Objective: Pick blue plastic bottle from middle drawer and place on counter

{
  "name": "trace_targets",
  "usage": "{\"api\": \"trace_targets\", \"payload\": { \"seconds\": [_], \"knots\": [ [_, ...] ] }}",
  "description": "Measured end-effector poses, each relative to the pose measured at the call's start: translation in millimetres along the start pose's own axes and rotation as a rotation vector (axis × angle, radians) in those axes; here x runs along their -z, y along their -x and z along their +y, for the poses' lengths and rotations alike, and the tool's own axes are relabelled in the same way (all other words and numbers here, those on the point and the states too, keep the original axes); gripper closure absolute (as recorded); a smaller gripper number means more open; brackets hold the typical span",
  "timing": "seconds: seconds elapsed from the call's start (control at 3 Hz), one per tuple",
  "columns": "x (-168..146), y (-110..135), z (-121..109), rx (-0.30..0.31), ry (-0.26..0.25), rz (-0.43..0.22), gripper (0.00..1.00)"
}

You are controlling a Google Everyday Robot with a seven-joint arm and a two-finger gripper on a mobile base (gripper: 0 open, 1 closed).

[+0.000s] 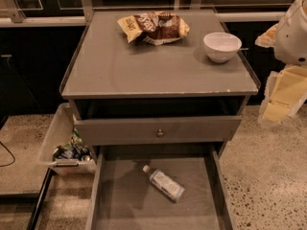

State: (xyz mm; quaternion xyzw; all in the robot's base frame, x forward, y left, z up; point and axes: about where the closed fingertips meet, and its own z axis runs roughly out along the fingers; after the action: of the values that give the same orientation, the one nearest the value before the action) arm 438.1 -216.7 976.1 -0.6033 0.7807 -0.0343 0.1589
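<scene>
Blue plastic bottle (pixel 165 183) is seen lying on its side in the open middle drawer (pixel 120 200), well below the jaws and off to one side. Nothing is judged done yet: grasp, lift and placing on the table (pixel 144 66) are left. The jaws are beside the table's edge, with no object seen in them; they are open.

Robot lab: gripper (pixel 279 98) right of counter (pixel 144 68)
</scene>
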Motion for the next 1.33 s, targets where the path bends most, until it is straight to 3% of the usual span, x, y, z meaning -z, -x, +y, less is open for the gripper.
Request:
{"api": "trace_targets", "payload": {
  "seconds": [0.33, 0.67, 1.0, 1.33],
  "knots": [
    [-4, -1, 2, 0.001, 0.003, -0.010, 0.00],
    [-31, -7, 14, 0.009, 0.031, -0.029, 0.00],
    [-71, -17, 31, 0.034, 0.057, -0.051, 0.00],
    [-134, -29, 53, 0.087, 0.098, -0.066, 0.00]
  ]
}}
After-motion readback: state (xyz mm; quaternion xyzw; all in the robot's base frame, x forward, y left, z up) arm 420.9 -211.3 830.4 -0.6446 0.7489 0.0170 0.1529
